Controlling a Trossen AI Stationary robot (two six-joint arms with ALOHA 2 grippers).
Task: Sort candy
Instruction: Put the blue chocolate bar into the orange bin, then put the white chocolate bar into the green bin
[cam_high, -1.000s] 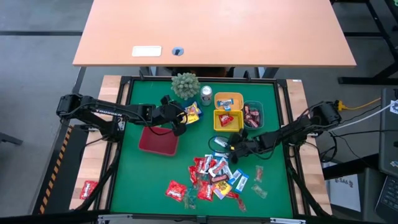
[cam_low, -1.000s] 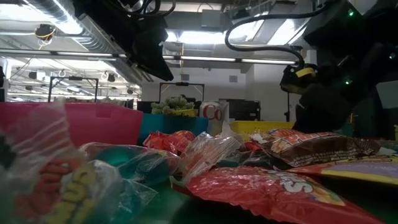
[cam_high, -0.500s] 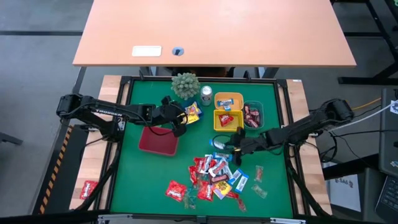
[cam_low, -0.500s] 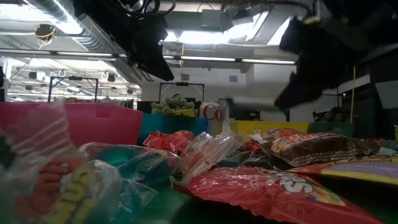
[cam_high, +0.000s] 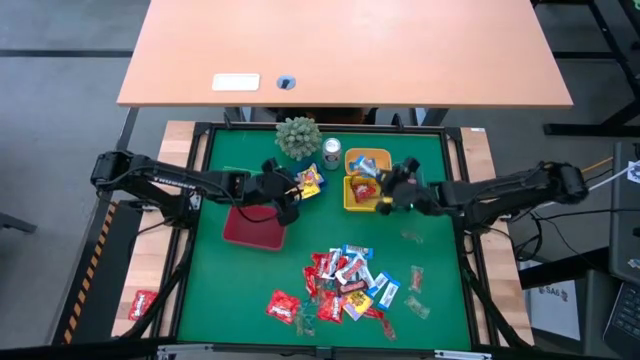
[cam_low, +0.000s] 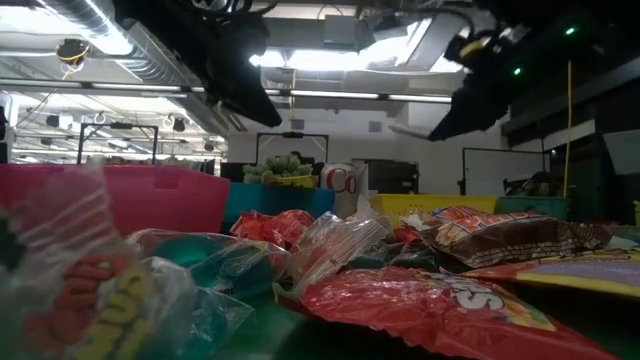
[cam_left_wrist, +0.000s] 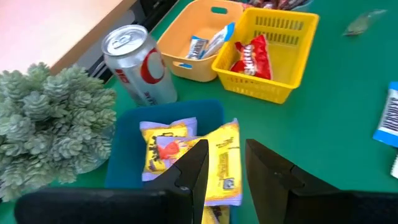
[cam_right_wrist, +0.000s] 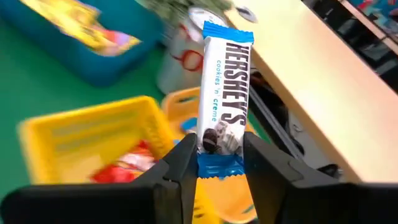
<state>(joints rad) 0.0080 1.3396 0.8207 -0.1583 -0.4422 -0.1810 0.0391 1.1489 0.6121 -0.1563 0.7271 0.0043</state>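
The candy lies mostly in a loose pile (cam_high: 345, 285) of red, yellow, blue-and-white and brownish wrappers on the green mat's near half. My right gripper (cam_high: 383, 188) is up over the yellow basket (cam_high: 360, 192), shut on one blue-and-white bar (cam_right_wrist: 225, 87). My left gripper (cam_left_wrist: 224, 168) is open. It hovers just above the blue bin (cam_left_wrist: 124, 168), where yellow candies (cam_left_wrist: 165, 149) lie, and touches nothing. The orange bin (cam_left_wrist: 199, 31) holds blue-and-white pieces, and the yellow basket (cam_left_wrist: 267, 50) holds a red one. My right gripper pinches the blue-and-white bar between its two fingers at one blue end (cam_right_wrist: 217, 163). It reaches in from the table's right. The bar sticks out forward past the fingertips, in line with the fingers, and is lifted clear above the bins.
A silver can (cam_high: 331, 152) and a small potted plant (cam_high: 298, 137) stand at the mat's far edge. A dark bin of brownish candies (cam_high: 407, 185) sits right of the yellow basket. A red bin (cam_high: 255, 225) lies under my left arm. A stray red candy (cam_high: 142, 303) is outside the tray.
My right gripper has risen from the far edge of the pile with the blue-and-white bar in its fingers. It has travelled toward the table's far edge until it stands over the yellow basket.
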